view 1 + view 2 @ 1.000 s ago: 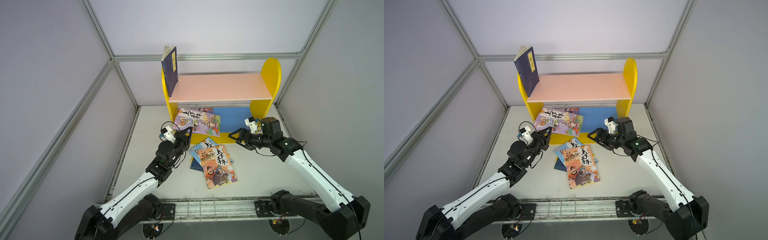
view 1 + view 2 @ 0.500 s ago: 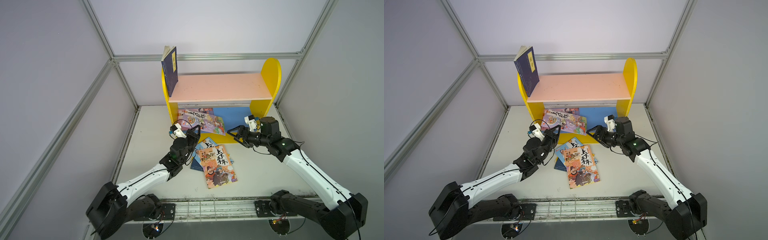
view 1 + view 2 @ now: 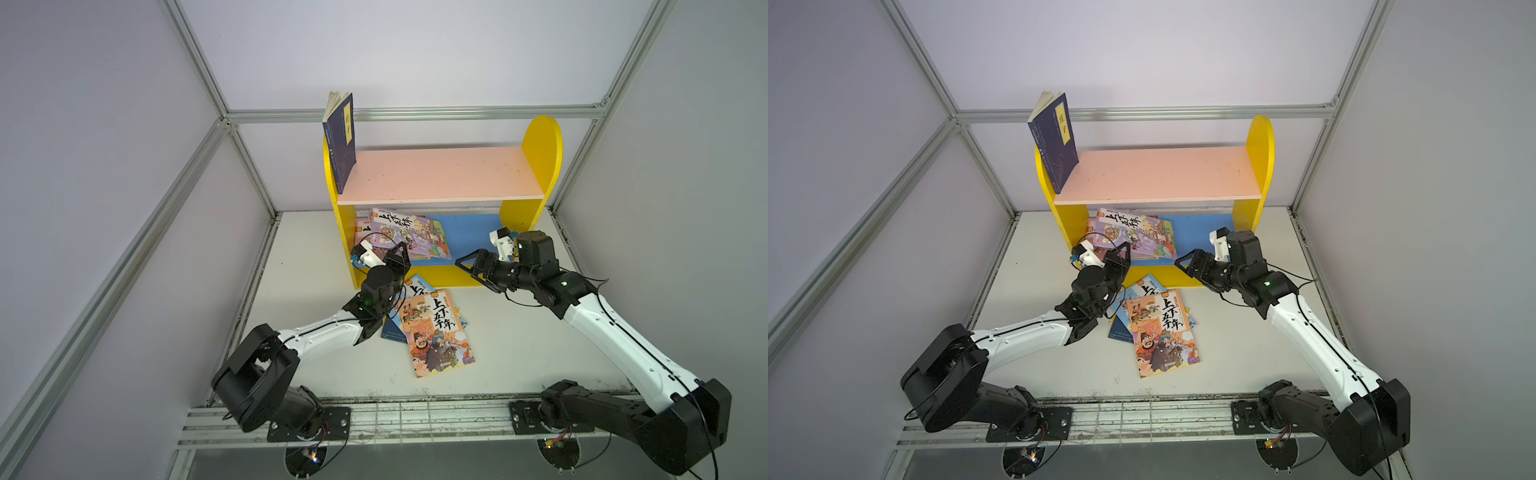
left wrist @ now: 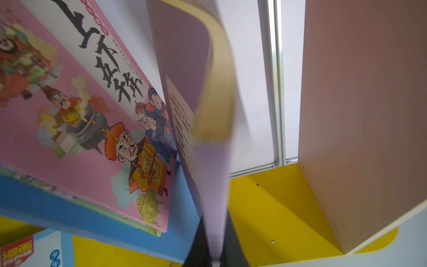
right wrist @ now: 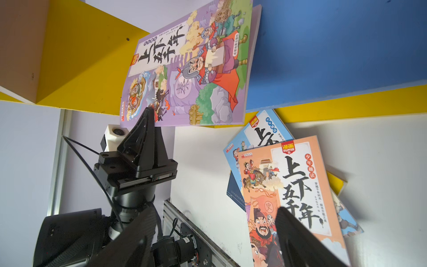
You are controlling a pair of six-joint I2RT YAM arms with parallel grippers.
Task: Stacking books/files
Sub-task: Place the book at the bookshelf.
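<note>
Left gripper (image 5: pixel 149 111) jaws clenched on the near corner of the purple book (image 5: pixel 191 69); in the left wrist view the book's pale underside (image 4: pixel 208 185) runs straight up out of the pinch between the black fingers (image 4: pixel 233 242). The purple book sits tilted in the shelf's lower compartment, clamped corner raised and poking out past the yellow front lip, rest of it over the pink book (image 4: pixel 69 138), which lies flat on the blue bottom board (image 3: pixel 473 232). Left wrist angles up toward that compartment, white forearm stretched low over the table (image 3: pixel 519 353) from its base at the near edge. Right gripper (image 3: pixel 466 268) jaws spread wide, nothing between them, hovering in front of the shelf's lip, pointing across toward the purple book, apart from it. Right wrist roughly level, forearm slanting up from its base on the near right. On the table between the arms: orange book (image 3: pixel 436 332) face up on top, light blue book (image 3: pixel 417 284) partly under it, a navy book (image 3: pixel 392 334) edge showing below. Another navy book (image 3: pixel 340 141) with a yellow title strip stands upright on the pink top board (image 3: pixel 440 174), leaning on the left yellow side panel.
</note>
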